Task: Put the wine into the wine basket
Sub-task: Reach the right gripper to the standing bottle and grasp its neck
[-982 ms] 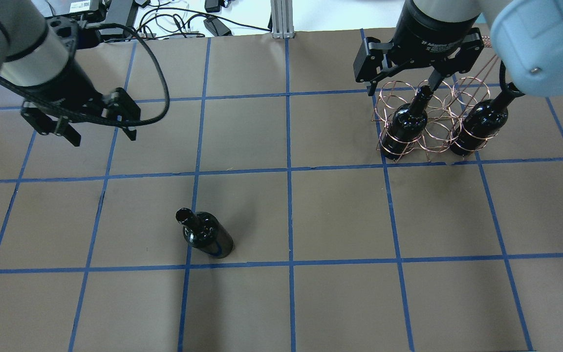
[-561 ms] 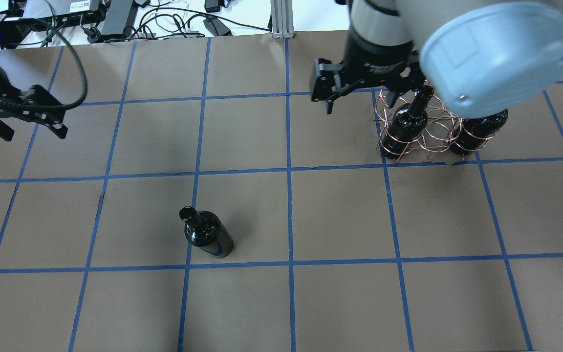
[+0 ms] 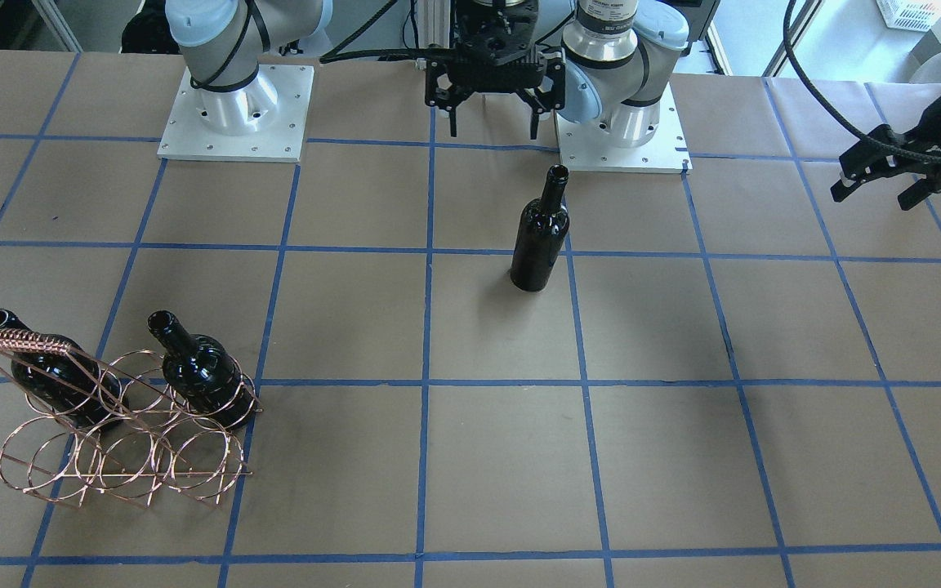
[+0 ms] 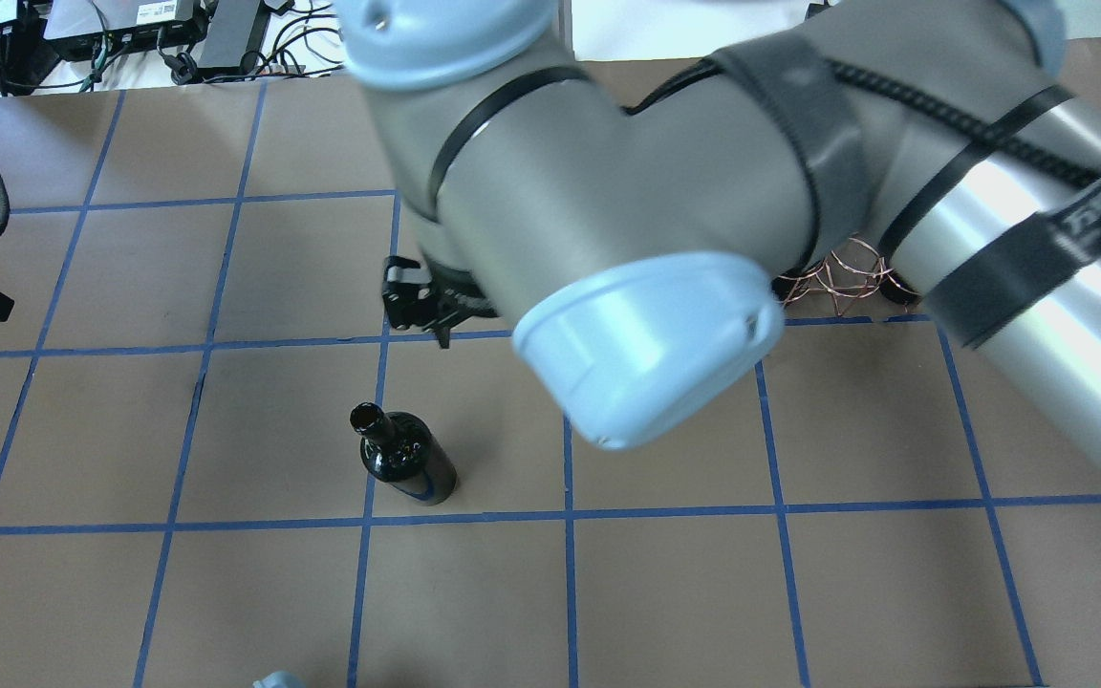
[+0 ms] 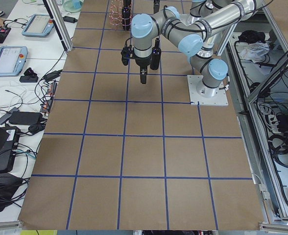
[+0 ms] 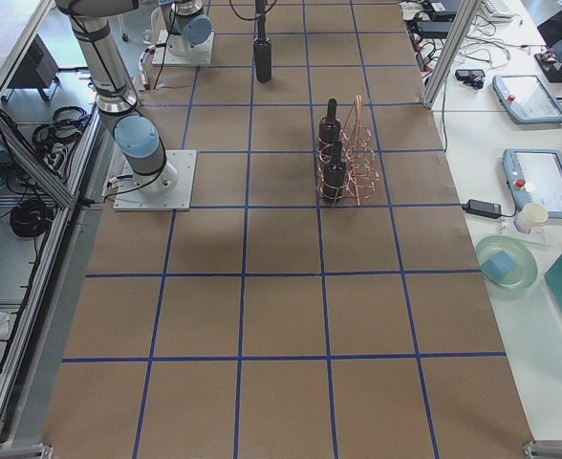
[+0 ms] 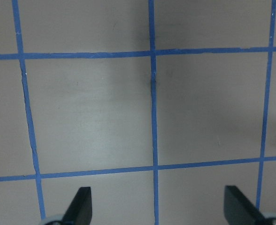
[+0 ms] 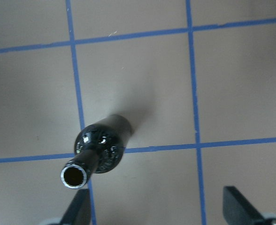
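Note:
A dark wine bottle (image 3: 540, 237) stands upright and alone near the table's middle; it also shows in the overhead view (image 4: 404, 461) and the right wrist view (image 8: 100, 150). My right gripper (image 3: 492, 129) is open and empty. It hovers on the basket's side of this bottle, whose mouth lies near one fingertip (image 8: 79, 208). The copper wire basket (image 3: 119, 461) holds two more bottles (image 3: 54, 380) (image 3: 201, 374) at the two ends of the row nearer the robot. My left gripper (image 3: 871, 196) is open and empty, far off at the table's side.
My right arm's elbow (image 4: 646, 248) hides most of the basket (image 4: 842, 277) in the overhead view. Cables and electronics (image 4: 226, 29) lie beyond the far table edge. The brown table (image 3: 683, 457) carries a blue tape grid.
My right gripper has moved from over the basket across towards the lone bottle. My left gripper has drawn away to the overhead view's left edge. The bottles have not moved.

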Motion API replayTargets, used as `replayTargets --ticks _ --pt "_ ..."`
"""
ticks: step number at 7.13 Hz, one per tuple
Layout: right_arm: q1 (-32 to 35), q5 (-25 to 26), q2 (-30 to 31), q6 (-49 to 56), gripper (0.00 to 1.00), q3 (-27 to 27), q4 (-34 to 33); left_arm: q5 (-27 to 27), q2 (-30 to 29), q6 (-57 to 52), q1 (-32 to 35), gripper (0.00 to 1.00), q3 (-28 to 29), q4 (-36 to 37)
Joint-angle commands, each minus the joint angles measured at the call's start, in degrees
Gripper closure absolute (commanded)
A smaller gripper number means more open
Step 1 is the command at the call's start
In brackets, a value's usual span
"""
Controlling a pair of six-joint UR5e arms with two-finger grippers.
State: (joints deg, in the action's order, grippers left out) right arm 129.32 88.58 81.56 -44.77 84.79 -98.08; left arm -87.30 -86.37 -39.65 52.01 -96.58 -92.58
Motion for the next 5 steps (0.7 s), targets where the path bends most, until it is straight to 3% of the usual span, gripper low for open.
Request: replayTargets --ticks 1,5 --pt "5.1 -0.6 -4.9 -6.5 0.0 0.0 -3.6 0.0 0.0 -1.3 -0.8 0.0 -0.4 0.2" --pt "5.2 -0.3 -10.4 -6.8 0.0 -0.1 -7.6 -0.7 -0.2 -1.6 -0.7 0.0 -0.4 2.2"
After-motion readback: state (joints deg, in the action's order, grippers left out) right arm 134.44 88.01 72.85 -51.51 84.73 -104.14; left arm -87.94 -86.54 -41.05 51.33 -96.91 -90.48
